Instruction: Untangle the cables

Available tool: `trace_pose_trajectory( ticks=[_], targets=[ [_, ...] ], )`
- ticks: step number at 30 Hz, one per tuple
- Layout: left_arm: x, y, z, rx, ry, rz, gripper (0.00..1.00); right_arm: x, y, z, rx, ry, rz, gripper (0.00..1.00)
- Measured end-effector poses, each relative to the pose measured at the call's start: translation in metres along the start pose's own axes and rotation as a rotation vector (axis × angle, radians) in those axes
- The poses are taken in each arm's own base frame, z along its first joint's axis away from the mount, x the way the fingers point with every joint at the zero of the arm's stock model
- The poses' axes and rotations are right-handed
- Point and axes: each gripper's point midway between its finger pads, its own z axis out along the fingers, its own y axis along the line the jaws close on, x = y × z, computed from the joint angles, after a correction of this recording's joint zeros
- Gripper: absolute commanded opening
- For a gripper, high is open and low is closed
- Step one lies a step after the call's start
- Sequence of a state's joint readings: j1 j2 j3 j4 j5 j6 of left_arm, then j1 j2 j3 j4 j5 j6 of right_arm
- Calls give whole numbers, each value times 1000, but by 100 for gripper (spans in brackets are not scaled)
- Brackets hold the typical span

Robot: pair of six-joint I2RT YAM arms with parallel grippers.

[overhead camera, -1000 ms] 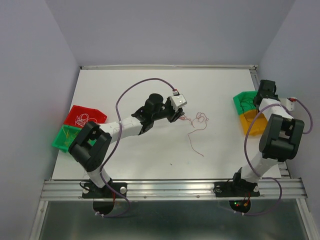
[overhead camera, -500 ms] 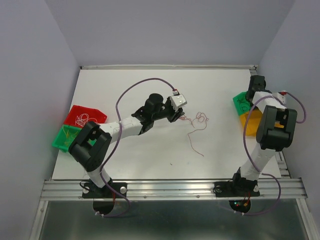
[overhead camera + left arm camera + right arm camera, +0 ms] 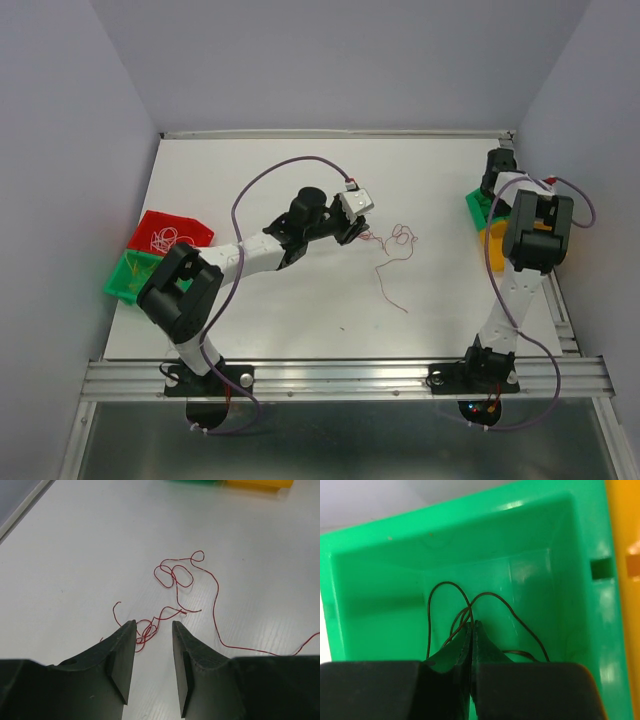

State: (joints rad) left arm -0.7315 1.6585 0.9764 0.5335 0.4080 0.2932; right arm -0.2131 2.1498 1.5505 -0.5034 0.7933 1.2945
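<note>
The white surface carries all items. The left arm reaches diagonally toward its centre; the right arm is folded back along the right edge.

Four bins stand on the surface. A green bin lies directly under the right pincer, with a yellow bin touching it on the pincer's right side. A red bin and a second green bin stand together well behind the left pincer, at the left edge of the surface. Pale coiled wires lie in the red bin.

The left pincer hovers well above the surface with its jaws partly apart and nothing clamped between them. The right pincer points down into the green bin with its jaws pressed together.

The red cable lies loose on the surface ahead of the left pincer. Its nearest small knot sits just at the gap between the fingertips. A cluster of loops lies farther ahead, and one long strand runs off to the pincer's right.

The dark brown cable lies inside the green bin. Two of its loops rise from the tips of the right pincer, where the strand appears to be pinched.
</note>
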Motion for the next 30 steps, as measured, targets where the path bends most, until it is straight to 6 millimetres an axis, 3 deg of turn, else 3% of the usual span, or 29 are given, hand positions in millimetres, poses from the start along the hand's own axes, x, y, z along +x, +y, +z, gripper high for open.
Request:
trace_pose_trajectory(
  ticks=[1, 2, 5, 9, 11, 15, 18, 19, 21, 27, 30],
  targets=[
    [0, 0, 0, 0, 0, 0, 46, 2, -2, 4, 10, -3, -4, 2],
    [0, 0, 0, 0, 0, 0, 46, 1, -1, 5, 12, -6, -5, 20],
    [0, 0, 0, 0, 0, 0, 46, -3, -1, 6, 15, -7, 0, 34],
    [0, 0, 0, 0, 0, 0, 46, -7, -2, 3, 17, -7, -6, 36],
    [0, 0, 0, 0, 0, 0, 46, -16, 1, -4, 7, -10, 0, 43],
    [0, 0, 0, 0, 0, 0, 46, -52, 16, -34, -59, -31, 52, 52],
    [0, 0, 0, 0, 0, 0, 47, -81, 26, -59, -116, -50, 90, 54],
    [0, 0, 0, 0, 0, 0, 47, -89, 28, -66, -130, -56, 101, 64],
    [0, 0, 0, 0, 0, 0, 47, -99, 29, -74, -146, -65, 101, 70],
    [0, 0, 0, 0, 0, 0, 49, -105, 26, -83, -160, -54, 35, 73],
    [0, 1, 0, -3, 1, 0, 53, -101, 29, -99, -210, -10, -24, 73]
  ],
)
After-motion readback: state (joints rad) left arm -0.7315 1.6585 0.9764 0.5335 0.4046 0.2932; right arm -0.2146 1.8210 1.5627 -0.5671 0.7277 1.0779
